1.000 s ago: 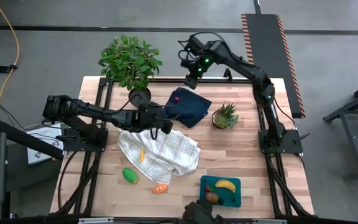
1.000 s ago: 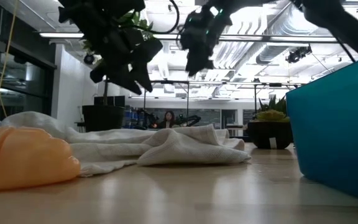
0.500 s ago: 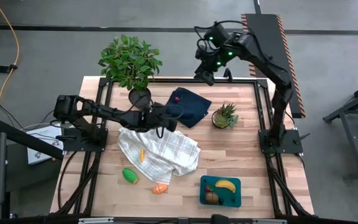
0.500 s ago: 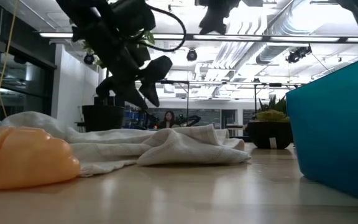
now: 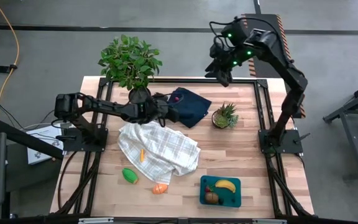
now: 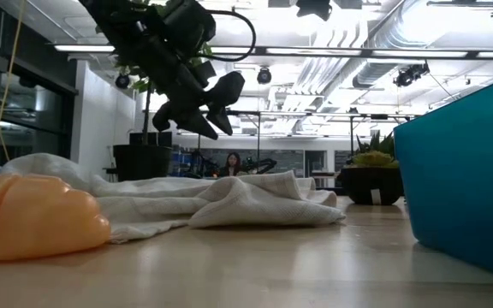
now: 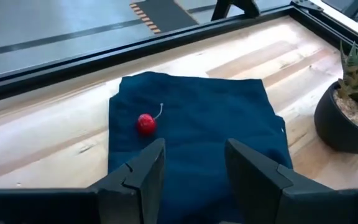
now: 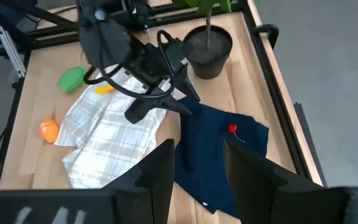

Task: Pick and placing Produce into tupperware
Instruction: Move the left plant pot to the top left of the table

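**A:** Why is the left hand point(image 5: 168, 109) stretched out toward the upper middle of the overhead frame?

**B:** It hangs over the near edge of the navy cloth point(image 5: 190, 106), and its own camera looks straight at the red cherry point(image 7: 145, 124) lying on that cloth. My guess is the cherry is the next piece to collect. The fingers point(image 7: 143, 174) stand parted with blue cloth showing between them, nothing pinched.

**A:** And the right hand point(image 5: 224, 76)?

**B:** Raised high beyond the far edge of the surface point(image 5: 241, 155), upper right of centre in the overhead frame. From its wrist camera its fingers point(image 8: 161, 171) are also spread and empty. It looks parked up there to leave the left arm room.

**A:** Where does the produce go?

**B:** Into the teal tupperware point(image 5: 205, 191) at the lower right of centre. It already holds a yellow banana point(image 5: 225, 185), a brown round piece point(image 5: 212, 198) and something small and red I can't name. It sits near the front edge, probably so either arm can reach it.

**A:** What is left outside it?

**B:** A green piece point(image 5: 130, 175) and an orange piece point(image 5: 160, 188) lie on bare wood at the lower left of centre, just off the checked towel point(image 5: 166, 152). A thin orange sliver point(image 5: 142, 155) rests on the towel. The cherry sits alone on the cloth, between the leafy plant point(image 5: 130, 60) and the spiky potted plant point(image 5: 225, 116), so the approach has to thread between those two pots.
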Tool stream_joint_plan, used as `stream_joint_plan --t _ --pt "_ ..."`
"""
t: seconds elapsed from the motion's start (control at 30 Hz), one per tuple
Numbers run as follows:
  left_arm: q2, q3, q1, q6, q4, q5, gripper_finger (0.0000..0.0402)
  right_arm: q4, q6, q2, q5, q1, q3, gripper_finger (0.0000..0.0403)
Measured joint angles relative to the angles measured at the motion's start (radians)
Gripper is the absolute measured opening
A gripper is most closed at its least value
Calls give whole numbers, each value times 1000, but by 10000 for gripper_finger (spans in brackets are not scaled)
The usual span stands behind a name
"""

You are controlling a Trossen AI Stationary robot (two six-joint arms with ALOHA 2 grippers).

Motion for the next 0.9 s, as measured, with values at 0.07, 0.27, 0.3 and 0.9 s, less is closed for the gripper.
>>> stream_joint_plan --t 0.07,0.27,0.3,0.9 --pt "0 0 13 5 1 15 156 0 0 -18 0 0 0 129" --pt "33 0 62 69 47 92 156 -12 0 -47 10 0 0 129" --pt "49 0 73 89 82 131 156 -15 0 -50 10 0 0 129" --pt "209 91 101 294 175 359 156 -71 12 -59 11 0 0 129"
